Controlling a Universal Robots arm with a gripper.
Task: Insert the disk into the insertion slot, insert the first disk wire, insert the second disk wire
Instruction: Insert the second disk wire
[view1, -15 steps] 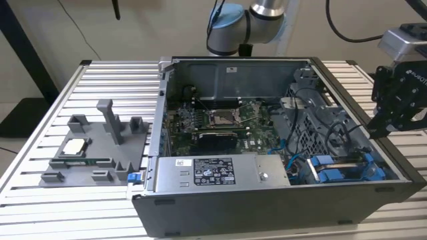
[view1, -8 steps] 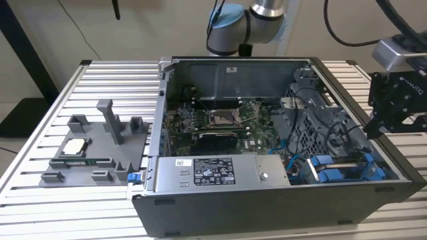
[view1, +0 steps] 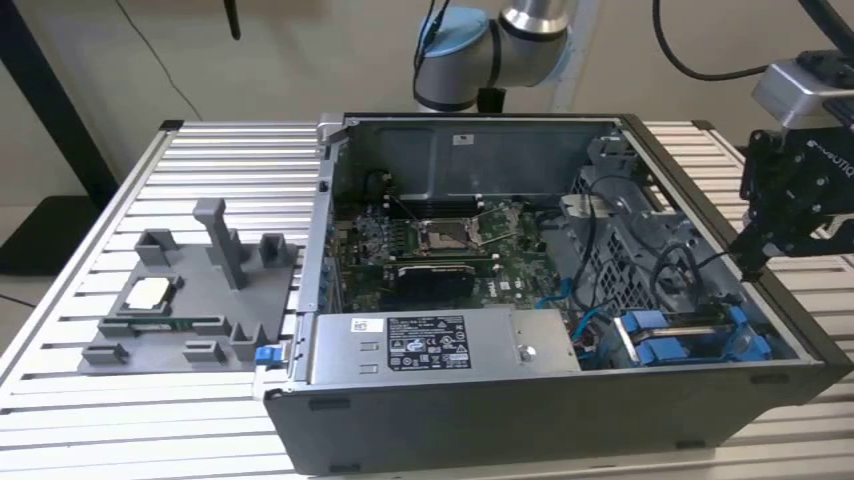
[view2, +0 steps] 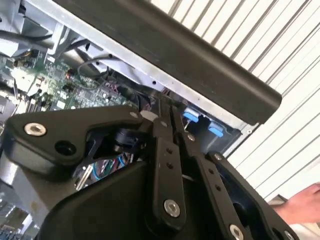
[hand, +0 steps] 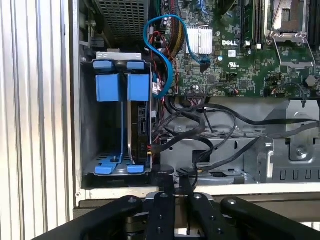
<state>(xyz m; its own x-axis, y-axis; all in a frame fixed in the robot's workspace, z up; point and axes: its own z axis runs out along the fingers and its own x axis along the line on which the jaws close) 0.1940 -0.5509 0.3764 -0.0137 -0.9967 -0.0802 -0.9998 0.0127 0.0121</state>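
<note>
The disk (hand: 140, 125) stands on edge inside the insertion slot (hand: 107, 167), a grey metal bay with blue plastic fittings in the case's corner. In the exterior view the slot (view1: 731, 338) sits at the case's front right. A blue wire (hand: 167, 60) loops from the motherboard down beside the disk. Black wires (hand: 200, 125) lie loose next to the bay. My black gripper (hand: 173, 176) hovers over the case's side wall, close to the bay, fingers closed on a thin black wire that runs into the case. It also appears in the exterior view, gripper (view1: 750, 262), and in the second wrist view, gripper (view2: 167, 114).
The open computer case (view1: 534, 420) lies on a slatted aluminium table (view1: 160, 420), with a motherboard (view1: 441, 240) and a grey power-supply box (view1: 441, 345) inside. A grey fixture plate (view1: 187, 300) lies at the exterior view's left. A person's hand (view2: 300, 205) is near the table.
</note>
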